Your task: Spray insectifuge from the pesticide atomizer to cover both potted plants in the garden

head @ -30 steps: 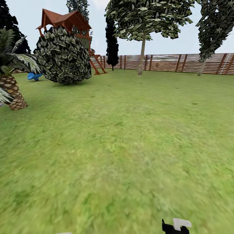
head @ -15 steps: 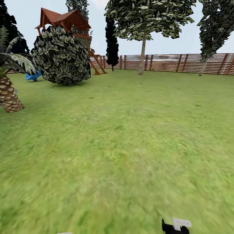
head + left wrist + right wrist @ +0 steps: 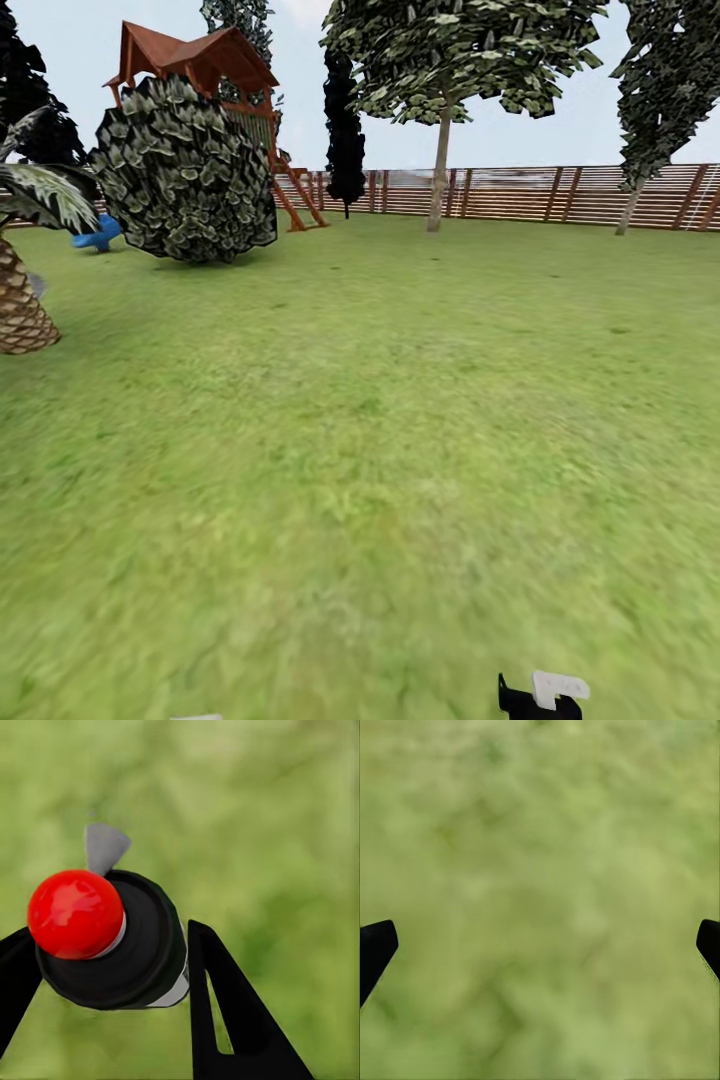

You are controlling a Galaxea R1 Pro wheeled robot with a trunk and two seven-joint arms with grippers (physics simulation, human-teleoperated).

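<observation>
Left pincer clamps atomizer; right pincer gapes.

Open lawn runs from the near edge to the far fence, with nothing standing on its middle or right. Obstacles gather at the left: a scaly palm trunk at the left edge, a big leafy bush farther back, and a wooden playhouse behind it. A slim tree trunk stands far, just before the fence, with another tree at the far right. Below the right pincer, its fingers spread wide, lies only bare grass.
</observation>
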